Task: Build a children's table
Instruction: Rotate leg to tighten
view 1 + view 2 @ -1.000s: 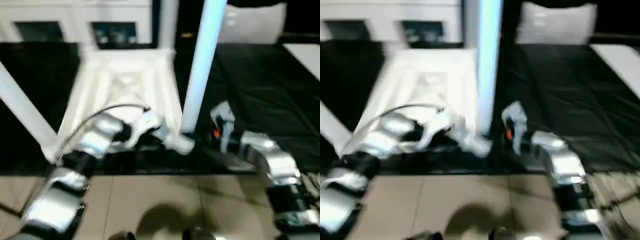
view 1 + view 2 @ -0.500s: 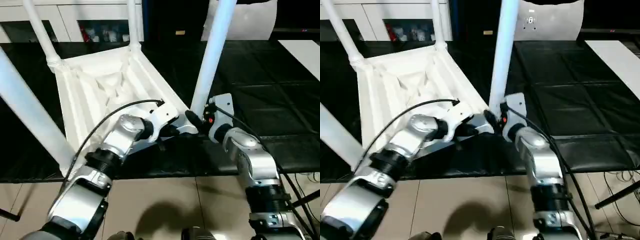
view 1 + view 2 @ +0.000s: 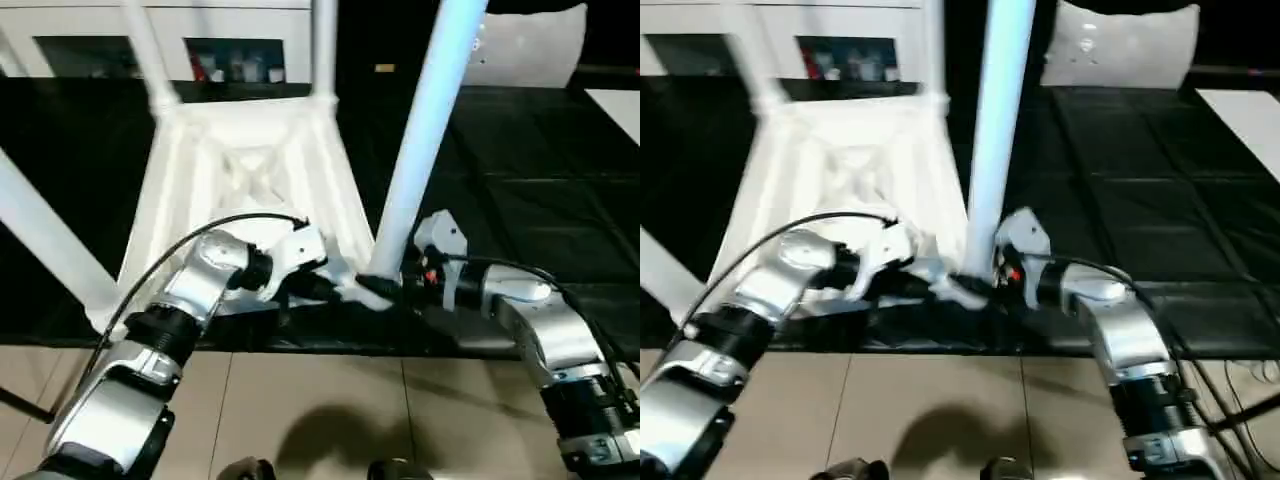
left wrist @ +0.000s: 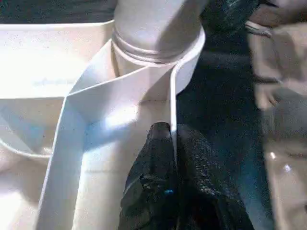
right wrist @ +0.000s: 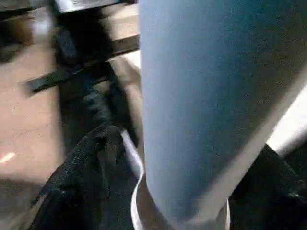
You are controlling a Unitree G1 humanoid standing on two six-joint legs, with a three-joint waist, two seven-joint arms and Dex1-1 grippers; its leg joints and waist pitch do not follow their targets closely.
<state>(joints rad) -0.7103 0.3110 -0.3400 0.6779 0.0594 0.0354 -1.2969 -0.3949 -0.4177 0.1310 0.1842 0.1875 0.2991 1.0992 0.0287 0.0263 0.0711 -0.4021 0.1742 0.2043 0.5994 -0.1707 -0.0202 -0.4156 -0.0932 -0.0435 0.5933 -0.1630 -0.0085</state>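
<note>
Left wrist view puts us right on the action: the left pincer (image 4: 172, 143) is clamped tight on a thin rib of the white table (image 3: 250, 170), which lies upside down on the black tabletop (image 3: 540, 180), right at its front edge. All four legs point up. Over on the right, the right pincer (image 5: 182, 191) straddles the base of the near leg (image 3: 425, 150), fingers (image 5: 91, 158) standing wide on either side and not squeezing it. Looks like light, hollow plastic: stiff enough, smooth, likely slippery on those tapered tubes. Best hold is low on a leg by the socket, or on a rib. Room is tight here: the table's near corner sits at the drop to the floor (image 3: 330, 400), with open black surface away to the right.
</note>
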